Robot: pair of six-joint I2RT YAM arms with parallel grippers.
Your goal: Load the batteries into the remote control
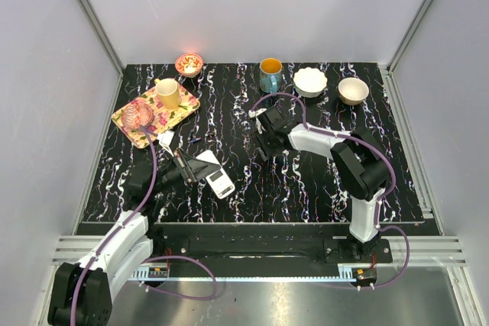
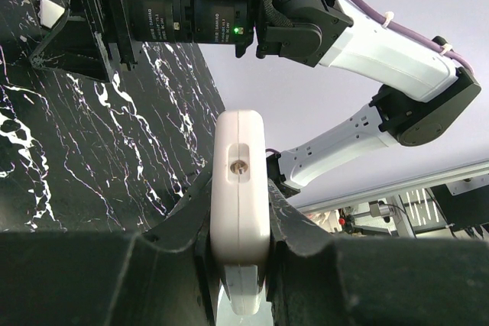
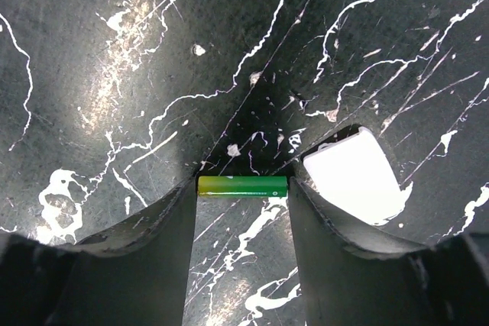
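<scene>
My left gripper (image 1: 197, 171) is shut on the white remote control (image 1: 220, 182) and holds it by its long edges above the left middle of the table. In the left wrist view the remote (image 2: 239, 158) shows edge-on, clamped between the fingers (image 2: 172, 223). My right gripper (image 1: 262, 146) is low over the table centre. In the right wrist view it (image 3: 243, 190) is shut on the greenish battery (image 3: 242, 185), which is held end to end between the fingertips close to the surface. The reddish battery cannot be made out.
A flat white piece (image 3: 355, 177) lies beside the right finger. A patterned tray (image 1: 180, 112) holds a pink glass and a yellow cup at back left. A small bowl (image 1: 189, 63), blue mug (image 1: 270, 75), white bowl (image 1: 310, 82) and beige bowl (image 1: 353, 91) line the back.
</scene>
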